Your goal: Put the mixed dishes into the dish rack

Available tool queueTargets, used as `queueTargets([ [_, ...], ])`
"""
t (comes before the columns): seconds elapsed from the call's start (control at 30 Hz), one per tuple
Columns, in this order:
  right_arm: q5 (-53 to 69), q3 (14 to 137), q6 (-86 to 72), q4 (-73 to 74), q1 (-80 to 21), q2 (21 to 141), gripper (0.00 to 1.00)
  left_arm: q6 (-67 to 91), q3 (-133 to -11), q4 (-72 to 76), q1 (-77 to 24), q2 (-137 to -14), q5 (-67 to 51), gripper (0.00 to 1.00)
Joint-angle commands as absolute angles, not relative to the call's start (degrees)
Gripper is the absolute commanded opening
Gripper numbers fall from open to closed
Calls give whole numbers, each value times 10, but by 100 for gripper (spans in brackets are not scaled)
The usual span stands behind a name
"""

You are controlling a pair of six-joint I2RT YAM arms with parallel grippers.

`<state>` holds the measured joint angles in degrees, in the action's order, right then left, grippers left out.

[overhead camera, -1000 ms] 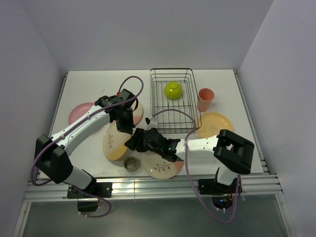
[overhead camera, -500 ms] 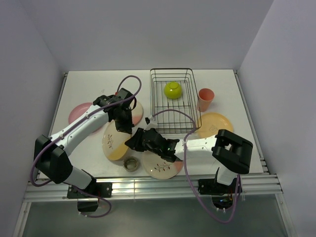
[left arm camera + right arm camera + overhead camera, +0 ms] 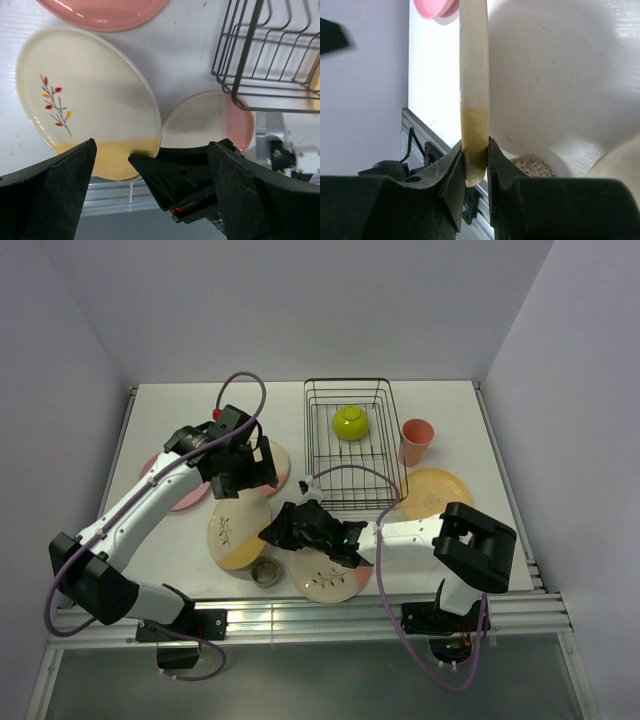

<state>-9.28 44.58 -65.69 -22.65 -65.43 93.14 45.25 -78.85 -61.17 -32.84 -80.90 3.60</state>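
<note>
Released by the left gripper (image 3: 152,146) since a second ago; spread wide now with nothing between the jaws, and drawn back toward 10 o'clock off the far rim of the cream-and-yellow plate (image 3: 238,528); clamped instead at its yellow 4 o'clock rim by the right gripper (image 3: 475,167), narrowed from a looser gape to a tight pinch on the edge; sits at 8 o'clock of the dish rack (image 3: 393,445), outside it, just beyond the tiny grey cup (image 3: 266,571); inside the rack, only the lime-green bowl (image 3: 350,422), unmoved.
</note>
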Motion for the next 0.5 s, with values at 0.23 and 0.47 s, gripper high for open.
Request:
queueTargets([
  [0.23, 29, 524, -688, -157, -570, 858, 0, 503, -832, -674, -317, -670, 78, 99],
  [0.47, 117, 612, -754, -100, -508, 854, 0, 549, -784, -664, -301, -580, 8, 97],
])
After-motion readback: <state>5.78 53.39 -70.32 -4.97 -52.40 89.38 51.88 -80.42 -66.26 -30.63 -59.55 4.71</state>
